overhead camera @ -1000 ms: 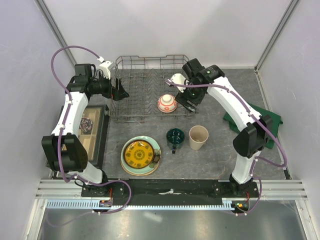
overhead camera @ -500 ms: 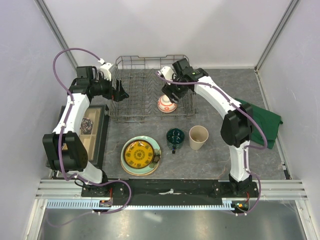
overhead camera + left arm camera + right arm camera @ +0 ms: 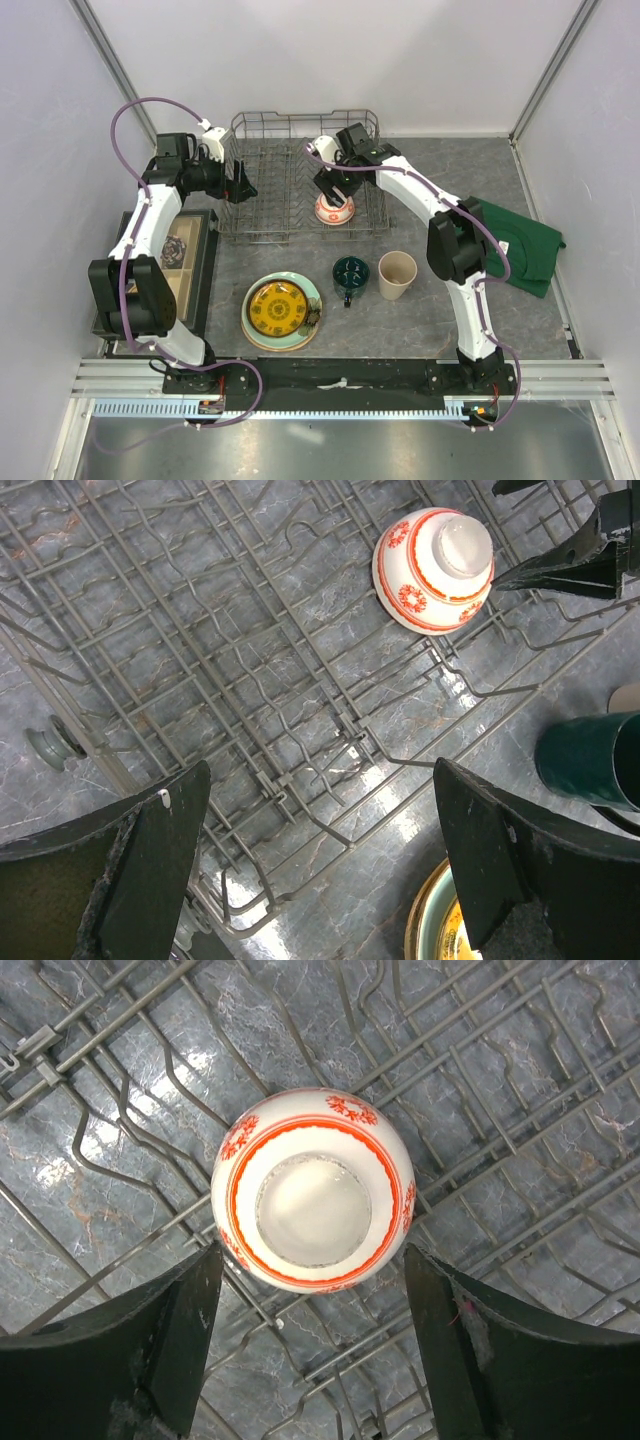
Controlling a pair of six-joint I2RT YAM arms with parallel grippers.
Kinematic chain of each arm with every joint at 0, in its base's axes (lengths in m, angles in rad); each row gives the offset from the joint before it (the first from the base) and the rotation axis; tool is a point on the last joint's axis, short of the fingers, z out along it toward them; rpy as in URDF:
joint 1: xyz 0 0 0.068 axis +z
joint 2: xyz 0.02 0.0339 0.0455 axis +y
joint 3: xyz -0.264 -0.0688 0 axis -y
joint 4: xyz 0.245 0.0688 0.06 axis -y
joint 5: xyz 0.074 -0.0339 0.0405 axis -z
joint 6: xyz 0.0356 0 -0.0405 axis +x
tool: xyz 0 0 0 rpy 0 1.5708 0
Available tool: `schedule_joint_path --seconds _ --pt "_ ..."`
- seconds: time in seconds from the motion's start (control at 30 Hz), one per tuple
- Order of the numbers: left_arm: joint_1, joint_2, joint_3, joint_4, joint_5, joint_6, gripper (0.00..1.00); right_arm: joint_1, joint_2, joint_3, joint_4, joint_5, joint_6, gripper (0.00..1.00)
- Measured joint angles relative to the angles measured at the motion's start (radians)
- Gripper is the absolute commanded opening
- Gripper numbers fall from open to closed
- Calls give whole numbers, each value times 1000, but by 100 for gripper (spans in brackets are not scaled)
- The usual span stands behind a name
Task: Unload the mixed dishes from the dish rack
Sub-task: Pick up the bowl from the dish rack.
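The dish rack [image 3: 300,190] stands at the far middle of the grey marbled tabletop [image 3: 430,310]. One dish is in it: the red-and-white patterned bowl [image 3: 334,208], upside down on the wires in the rack's near right part, its foot ring facing up.

The right arm reaches over the rack from the right, and the right jaws hang directly above the bowl. They are spread wide. In the right wrist view the bowl [image 3: 313,1190] lies between the two dark fingers [image 3: 170,1330], one on each side of it. Whether either finger touches the rim cannot be told.

The left arm is at the rack's left side. The left jaws are also wide apart and hold nothing. Between their fingers [image 3: 150,870] the left wrist view shows only rack wires, tabletop and the edge of the stacked plates, with the bowl [image 3: 433,568] well off toward the right end.

The other dishes stand on the tabletop nearer than the rack. The small yellow dark-patterned plate [image 3: 278,307] sits on top of the larger pale-green flower plate [image 3: 309,290] at the near middle left. Just to their right is the dark green mug [image 3: 350,272], and beside it stands the tall beige cup [image 3: 397,272], upright and close to the mug.

A flat dark-framed tray [image 3: 185,265] lies at the left edge, and a green cloth [image 3: 520,245] at the right.
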Motion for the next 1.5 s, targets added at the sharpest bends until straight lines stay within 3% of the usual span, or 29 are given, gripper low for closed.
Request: schedule_joint_path --seconds 0.77,1.1,1.5 --pt "0 6 0 3 -7 0 99 0 75 6 65 -25 9 82" --pt "0 6 -2 2 -7 0 99 0 80 6 82 -28 11 74" --pt "0 6 -9 3 -7 0 99 -2 79 6 105 -31 11 56"
